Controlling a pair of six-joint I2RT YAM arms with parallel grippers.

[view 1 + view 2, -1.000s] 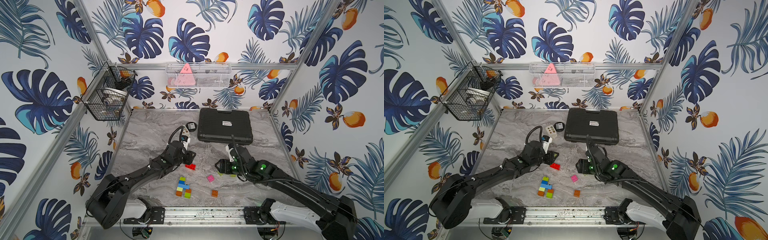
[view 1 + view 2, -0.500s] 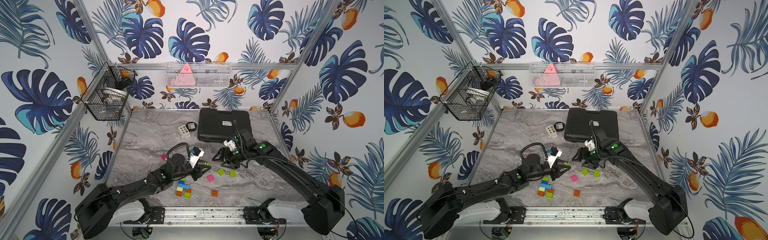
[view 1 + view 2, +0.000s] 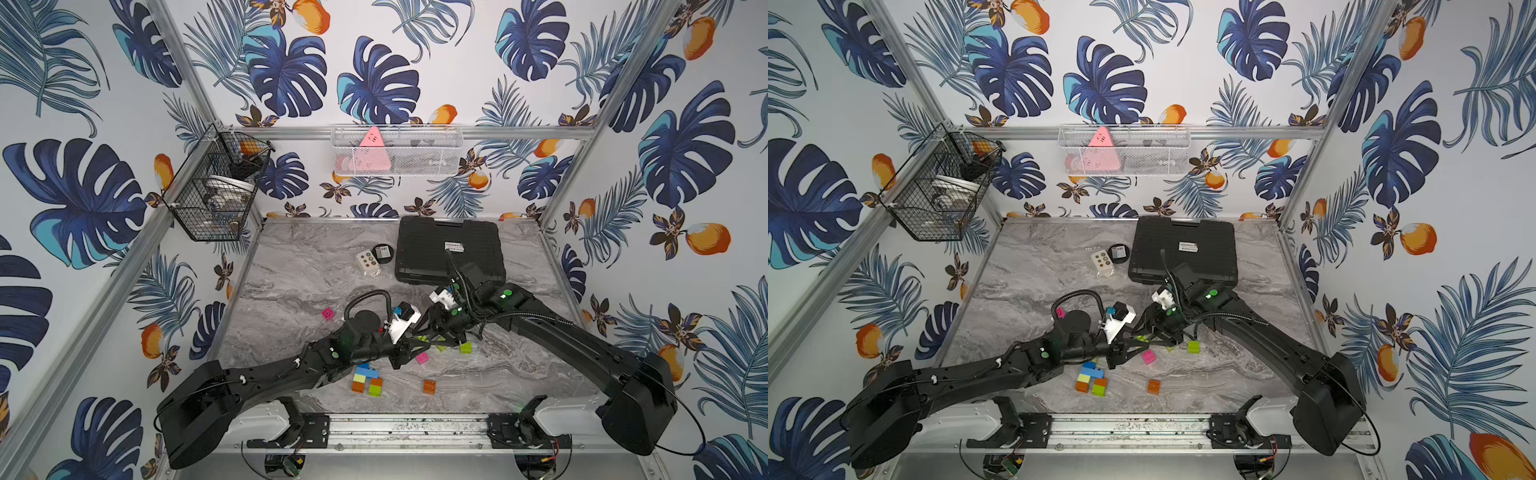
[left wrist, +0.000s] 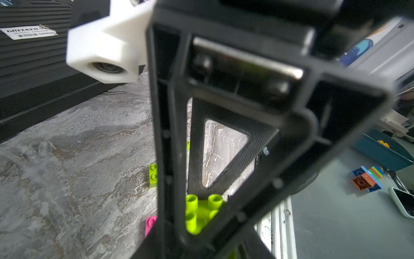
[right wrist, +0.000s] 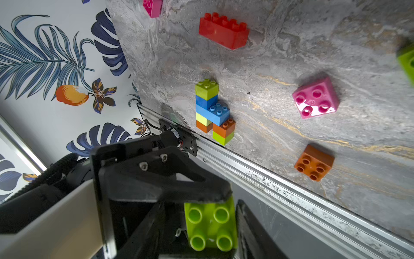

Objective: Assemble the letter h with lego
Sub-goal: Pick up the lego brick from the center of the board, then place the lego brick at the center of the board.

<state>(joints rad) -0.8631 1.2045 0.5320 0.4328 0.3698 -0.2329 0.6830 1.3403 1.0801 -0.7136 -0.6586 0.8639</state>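
The h looks partly done: a cluster of joined bricks (image 3: 368, 380) sits near the edge of the table (image 3: 299, 266), while a pink brick (image 3: 423, 358), an orange brick (image 3: 429, 386) and a red brick (image 5: 224, 30) lie loose. The left tool (image 3: 419, 341) grips a lime brick (image 4: 197, 215) above the table; the right tool (image 5: 208, 235) has its jaws either side of it (gripping or not, I cannot tell).

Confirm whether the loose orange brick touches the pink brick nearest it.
Apart. The right wrist view shows bare table between orange brick and pink brick.
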